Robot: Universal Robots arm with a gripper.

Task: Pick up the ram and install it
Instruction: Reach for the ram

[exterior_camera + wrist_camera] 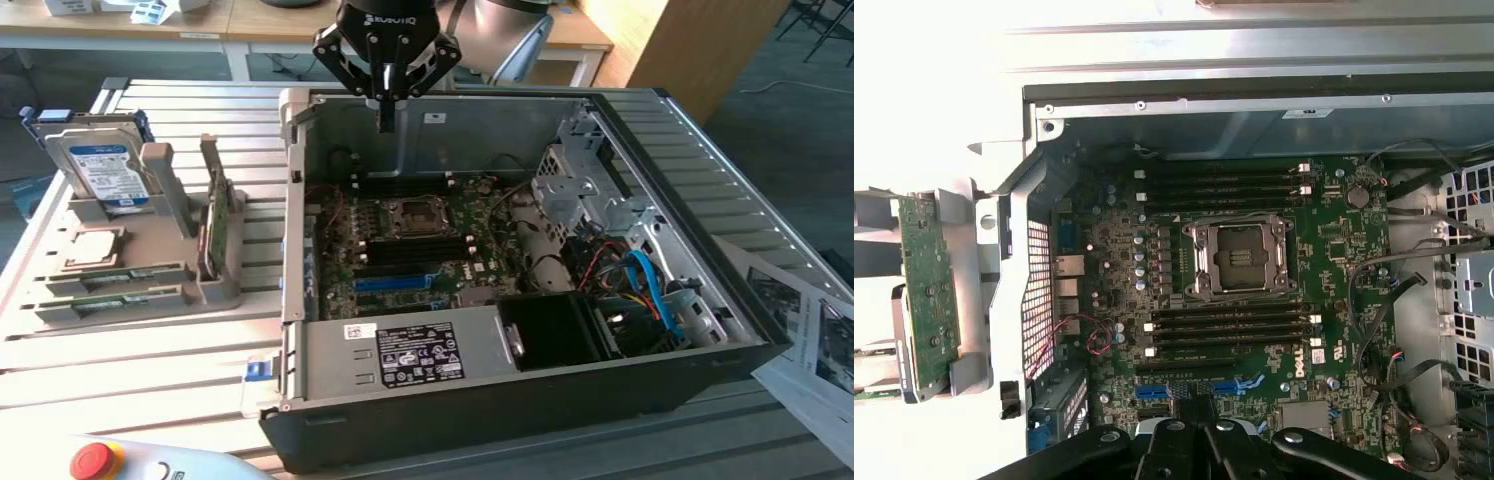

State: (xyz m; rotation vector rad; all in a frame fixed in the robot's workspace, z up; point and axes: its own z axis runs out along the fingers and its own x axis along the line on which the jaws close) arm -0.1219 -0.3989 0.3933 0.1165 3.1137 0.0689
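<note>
The pincer (387, 122) hangs with its fingers pressed together and nothing between them, above the far wall of the open computer case (534, 400), which takes up the middle of the slatted metal table (160, 380). Below it the motherboard (400, 215) lies exposed; its black memory slots (420, 250) stand bare on either side of the processor socket (411, 215).

The ram (118, 299) is well apart from the pincer: a thin green stick lying flat in the low front tier of a grey parts rack (180, 265), near the table's edge on the exterior view's left (a second such stick seems to lie just behind it). The same rack carries a hard drive (104, 168) with a blue label, upright at its far end, and a broader green circuit card (214, 228) standing on edge, on the side nearest the case.
</note>
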